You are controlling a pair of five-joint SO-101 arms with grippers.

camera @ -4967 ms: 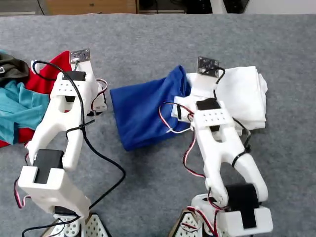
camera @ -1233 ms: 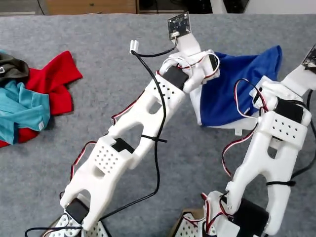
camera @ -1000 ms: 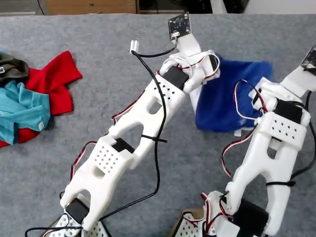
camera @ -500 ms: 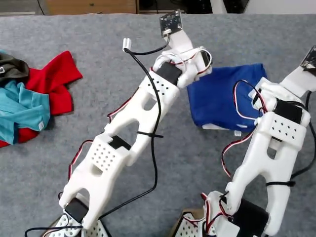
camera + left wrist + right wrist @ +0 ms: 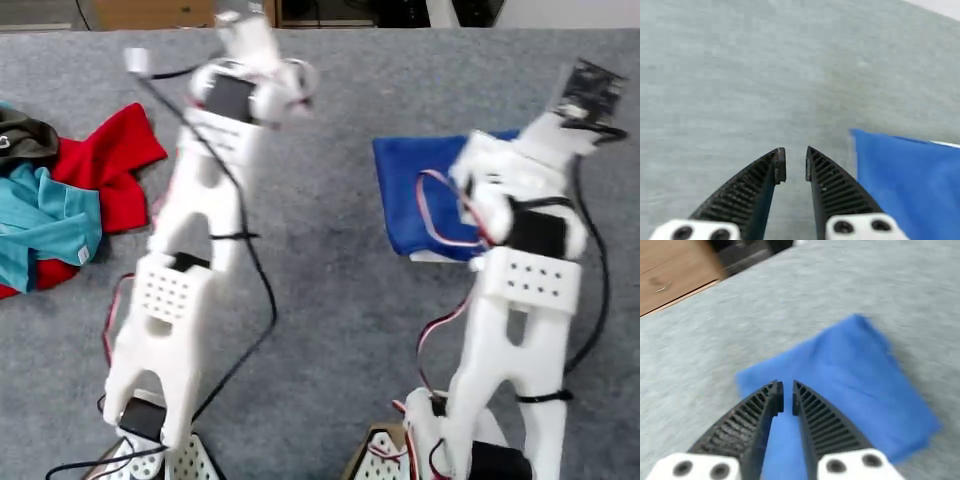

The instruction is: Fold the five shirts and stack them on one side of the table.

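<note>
Blue shirt, partly hidden beneath right arm; left gripper and right gripper barely parted, empty.

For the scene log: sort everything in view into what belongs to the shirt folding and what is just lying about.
Job in hand:
folded blue shirt
white cloth peeking from under it
red shirt, teal shirt and dark shirt, heaped together
grey table

Lying about:
wooden furniture beyond the table
dark gear beside it
</note>
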